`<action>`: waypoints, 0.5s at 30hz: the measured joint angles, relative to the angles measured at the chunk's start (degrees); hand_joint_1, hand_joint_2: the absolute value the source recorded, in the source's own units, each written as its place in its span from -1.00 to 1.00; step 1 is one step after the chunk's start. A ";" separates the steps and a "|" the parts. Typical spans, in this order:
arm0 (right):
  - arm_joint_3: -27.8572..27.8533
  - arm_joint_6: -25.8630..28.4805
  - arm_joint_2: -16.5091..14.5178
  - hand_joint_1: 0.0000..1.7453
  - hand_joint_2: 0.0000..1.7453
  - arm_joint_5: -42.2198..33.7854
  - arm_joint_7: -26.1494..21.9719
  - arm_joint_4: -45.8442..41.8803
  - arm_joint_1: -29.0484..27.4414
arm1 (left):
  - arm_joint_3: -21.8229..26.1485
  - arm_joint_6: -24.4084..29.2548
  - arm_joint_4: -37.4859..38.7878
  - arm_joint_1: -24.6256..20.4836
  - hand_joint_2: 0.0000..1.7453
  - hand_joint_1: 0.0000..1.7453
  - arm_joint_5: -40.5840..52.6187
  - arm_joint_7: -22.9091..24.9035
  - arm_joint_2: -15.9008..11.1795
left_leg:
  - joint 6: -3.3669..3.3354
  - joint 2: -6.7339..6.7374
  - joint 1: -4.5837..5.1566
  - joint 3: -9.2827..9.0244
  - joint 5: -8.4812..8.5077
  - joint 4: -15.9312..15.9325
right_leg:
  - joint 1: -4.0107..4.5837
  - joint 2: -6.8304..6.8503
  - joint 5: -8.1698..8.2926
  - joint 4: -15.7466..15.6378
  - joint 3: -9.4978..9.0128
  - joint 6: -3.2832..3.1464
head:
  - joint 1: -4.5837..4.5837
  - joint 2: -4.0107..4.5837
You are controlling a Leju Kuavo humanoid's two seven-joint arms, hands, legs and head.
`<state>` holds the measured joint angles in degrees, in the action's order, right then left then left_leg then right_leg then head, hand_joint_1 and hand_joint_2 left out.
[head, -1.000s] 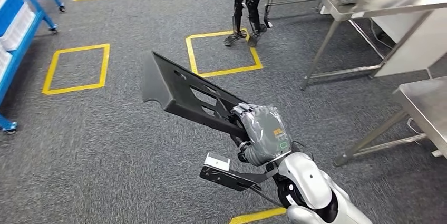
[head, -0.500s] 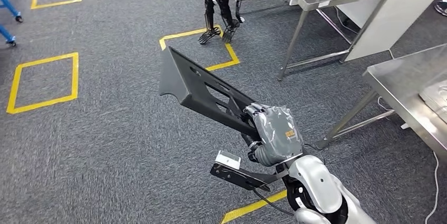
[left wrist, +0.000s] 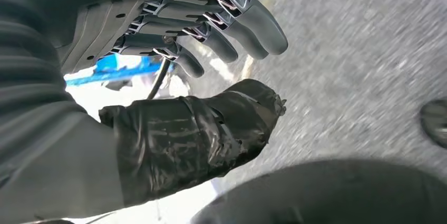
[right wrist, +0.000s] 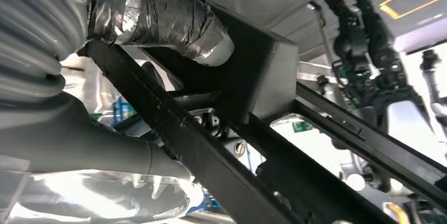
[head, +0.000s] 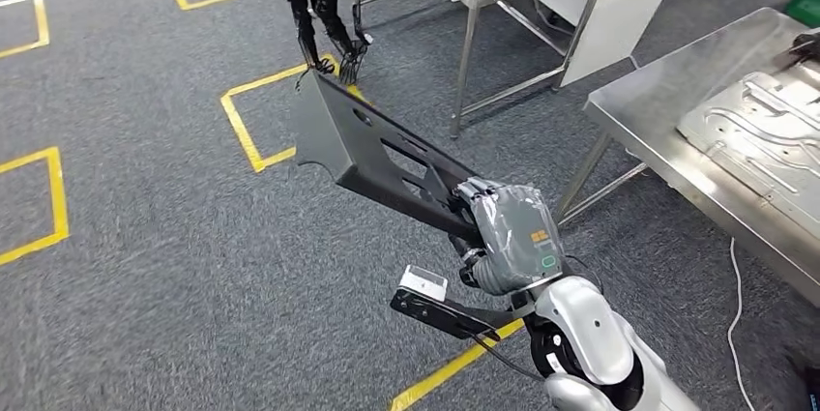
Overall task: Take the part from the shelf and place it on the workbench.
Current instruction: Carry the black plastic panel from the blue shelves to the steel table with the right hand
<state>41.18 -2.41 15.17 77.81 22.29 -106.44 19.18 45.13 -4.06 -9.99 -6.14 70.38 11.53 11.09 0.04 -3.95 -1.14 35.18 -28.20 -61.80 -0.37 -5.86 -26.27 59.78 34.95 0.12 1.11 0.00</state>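
One hand (head: 508, 237) — the right — grips the long black part (head: 372, 155) at frame centre; left hand (left wrist: 211, 34) holds nothing. Keep it level toward the right-side counter (head: 667, 131) — clear its edge.

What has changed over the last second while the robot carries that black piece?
The whole view has swung toward the steel workbench: the robot has turned, not the things. The blue shelf has left the picture. The right hand still grips the black part, held out the same way. Nothing was let go.

Head view high, facing down over grey floor (head: 145, 266), wrist views close behind each hand
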 joint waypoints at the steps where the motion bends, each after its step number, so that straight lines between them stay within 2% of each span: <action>1: -0.13 -0.06 0.00 1.00 1.00 0.01 0.00 -0.05 0.03 | 0.02 0.01 0.00 -0.04 1.00 -1.00 -0.10 0.02 -0.01 | -0.19 -0.69 0.05 -0.35 -0.13 0.80 | -0.10 -0.59 0.00 0.14 0.31 0.37 | -0.01 0.00; 3: -0.43 -0.16 0.01 1.00 1.00 0.01 -0.02 -0.19 0.04 | 0.04 -0.01 0.00 -0.11 1.00 -1.00 0.02 0.03 0.01 | -0.73 0.31 0.16 -0.59 0.07 1.28 | -0.36 -1.62 0.23 -0.04 0.64 1.04 | -0.07 0.00; 4: -0.61 -0.21 0.02 1.00 1.00 0.02 -0.02 -0.25 0.06 | 0.04 0.00 0.00 -0.12 1.00 -1.00 0.14 0.04 0.01 | -1.10 0.97 0.09 -0.80 0.22 1.63 | -0.29 -0.97 0.01 0.22 0.85 1.30 | 0.02 0.00; 5: -0.77 -0.26 0.03 1.00 1.00 0.04 -0.05 -0.32 0.16 | 0.05 0.00 0.00 -0.12 1.00 -1.00 0.24 0.02 0.01 | -1.47 1.68 -0.01 -1.04 0.38 2.02 | -0.21 0.38 -0.71 1.38 1.43 1.56 | 0.21 0.00; 7: -0.99 -0.42 0.04 1.00 1.00 0.10 -0.11 -0.40 0.40 | 0.05 -0.02 0.00 -0.08 1.00 -1.00 0.30 -0.07 0.01 | -1.96 3.06 0.01 -1.39 0.49 2.52 | -0.10 3.94 -3.55 6.96 4.11 2.06 | 0.59 0.00; 8: -1.04 -0.53 0.03 1.00 1.00 0.13 -0.15 -0.42 0.46 | 0.05 -0.04 0.00 -0.07 1.00 -1.00 0.29 -0.11 0.01 | -2.10 3.78 0.08 -1.44 0.43 2.57 | -0.19 4.85 -5.07 10.64 5.95 2.27 | 0.67 0.00; 10: -1.10 -0.67 0.02 1.00 1.00 0.16 -0.17 -0.42 0.39 | 0.05 -0.08 0.00 -0.05 1.00 -1.00 0.28 -0.14 0.01 | -2.19 5.00 0.15 -1.51 0.26 2.56 | -0.37 5.41 -6.42 15.45 8.51 2.52 | 0.68 0.00; 13: -1.10 -0.70 0.02 1.00 1.00 0.16 -0.19 -0.42 0.34 | 0.05 -0.09 0.00 -0.05 1.00 -1.00 0.27 -0.14 0.01 | -2.20 5.54 0.16 -1.58 0.17 2.56 | -0.44 5.49 -6.22 16.26 9.04 2.58 | 0.69 0.00; 14: -1.10 -0.71 0.02 1.00 1.00 0.16 -0.19 -0.42 0.33 | 0.05 -0.09 0.00 -0.05 1.00 -1.00 0.26 -0.15 0.01 | -2.18 5.76 0.15 -1.64 0.11 2.56 | -0.46 5.54 -5.55 15.39 8.63 2.58 | 0.69 0.00; 15: -1.14 -0.72 0.03 1.00 1.00 0.16 -0.19 -0.42 0.32 | 0.05 -0.11 0.00 -0.05 1.00 -1.00 0.26 -0.17 0.02 | -2.11 6.21 0.15 -1.84 -0.03 2.56 | -0.46 5.81 -3.91 12.57 7.21 2.52 | 0.69 0.00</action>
<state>40.04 -3.14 15.20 77.96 22.10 -106.86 19.51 45.18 -4.17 -9.99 -6.19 70.65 11.36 11.11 -2.07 2.26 -0.98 33.34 -28.24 -59.23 -0.83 -0.04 -30.19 72.35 42.15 2.64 1.80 0.00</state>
